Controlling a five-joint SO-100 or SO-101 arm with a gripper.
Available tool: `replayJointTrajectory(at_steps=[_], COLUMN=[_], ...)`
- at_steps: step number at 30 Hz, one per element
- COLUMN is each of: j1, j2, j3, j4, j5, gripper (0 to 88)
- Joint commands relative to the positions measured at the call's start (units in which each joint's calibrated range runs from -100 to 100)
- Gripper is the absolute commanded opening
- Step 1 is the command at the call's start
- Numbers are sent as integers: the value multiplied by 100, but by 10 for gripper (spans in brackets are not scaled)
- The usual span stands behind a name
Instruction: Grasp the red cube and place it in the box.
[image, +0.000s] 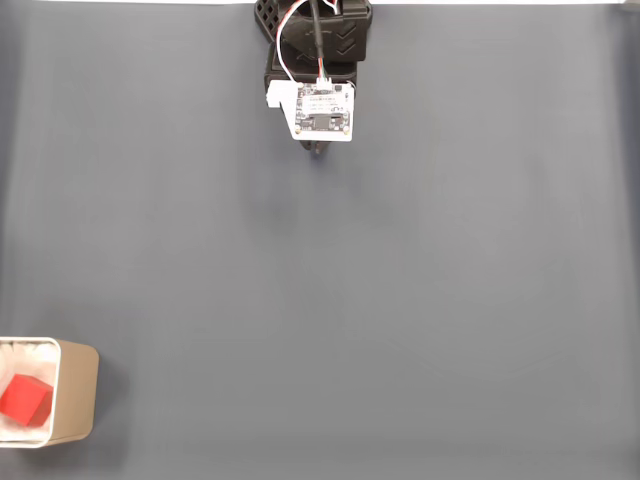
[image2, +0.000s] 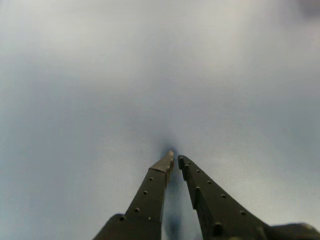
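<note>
Grey table (image: 400, 300) all round; my gripper (image2: 175, 159) sits folded with jaws together on nothing. Cube (image: 25, 398) lies inside box (image: 78, 390), well apart. Only risk: a needless sweep nudging it.

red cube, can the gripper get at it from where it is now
Probably yes. The red cube sits inside the box, whose top is open, and the mat between is bare. The gripper, nearly shut and empty, is far off by the arm's base.
</note>
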Motion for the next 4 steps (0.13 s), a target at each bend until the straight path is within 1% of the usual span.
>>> replayJointTrajectory(at_steps=[1, 4], j1=[-20, -20], j2=[9, 9], j3=[45, 45], j4=[151, 151], j5=[39, 39], gripper=[2, 2])
